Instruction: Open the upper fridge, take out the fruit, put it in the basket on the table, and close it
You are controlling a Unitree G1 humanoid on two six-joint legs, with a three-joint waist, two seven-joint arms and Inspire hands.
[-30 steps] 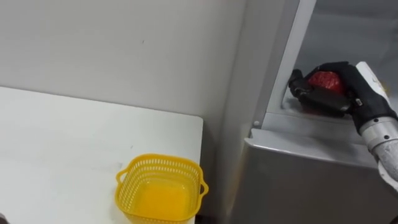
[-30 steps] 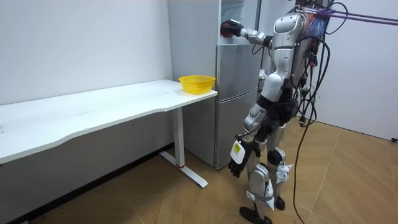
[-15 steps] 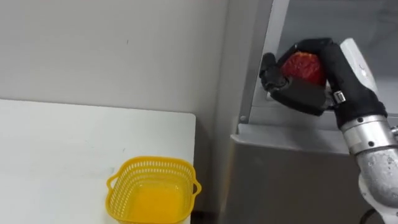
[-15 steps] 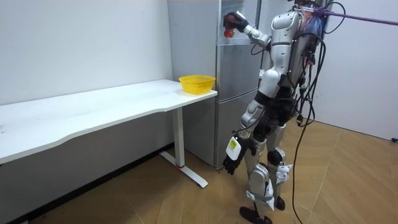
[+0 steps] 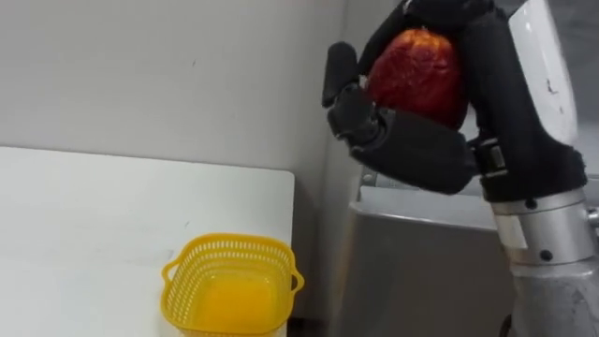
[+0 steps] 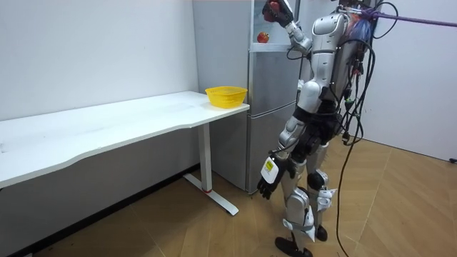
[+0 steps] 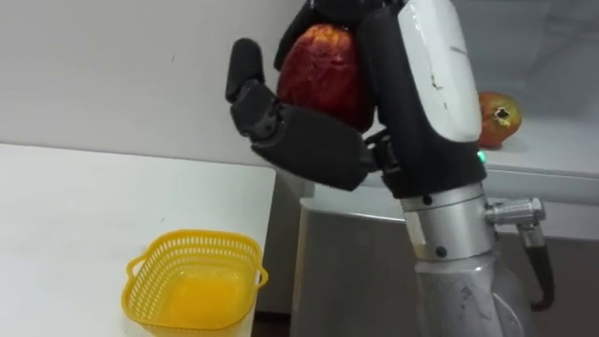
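Your right hand [image 5: 416, 150] gripped the round red fruit [image 5: 416, 73], fingers curled round it, higher and further out from the grey fridge's [image 5: 421, 271] shelf edge than half a second before. Open air lay above the yellow mesh basket [image 5: 229, 241] at the white table's [image 5: 112, 215] corner. Your left hand [image 6: 265, 187] hung by the thigh.

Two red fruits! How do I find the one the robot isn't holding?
Find the tall grey fridge beside the white table and look at its upper shelf. A red fruit sits there. Unlike the other fruit, gripped in the robot's right hand, nothing touches it.
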